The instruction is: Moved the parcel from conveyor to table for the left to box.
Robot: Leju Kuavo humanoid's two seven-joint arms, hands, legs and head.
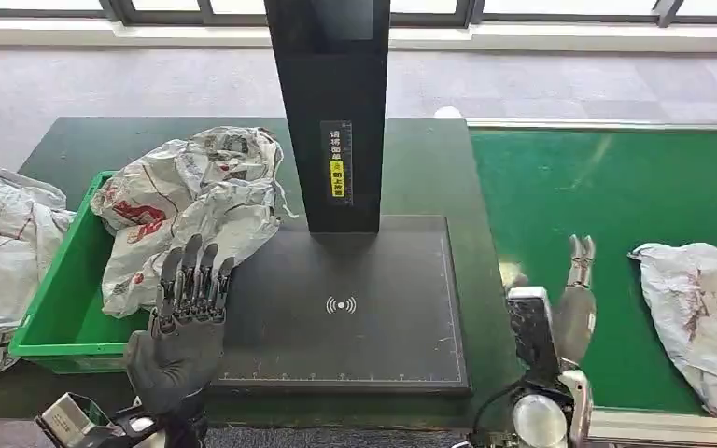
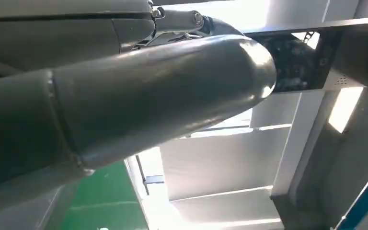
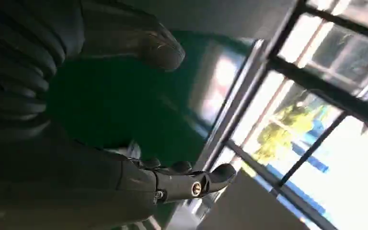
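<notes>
I judge I'm at the fetch step: the parcel [image 1: 700, 317] lies on the green conveyor [image 1: 560, 187] at three o'clock of my right robot hand [image 1: 574, 299], fingers straight, holding nothing, so next I reach right, while the left robot hand [image 1: 187, 308] hovers flat, empty, over the bench [image 1: 411, 149].
</notes>
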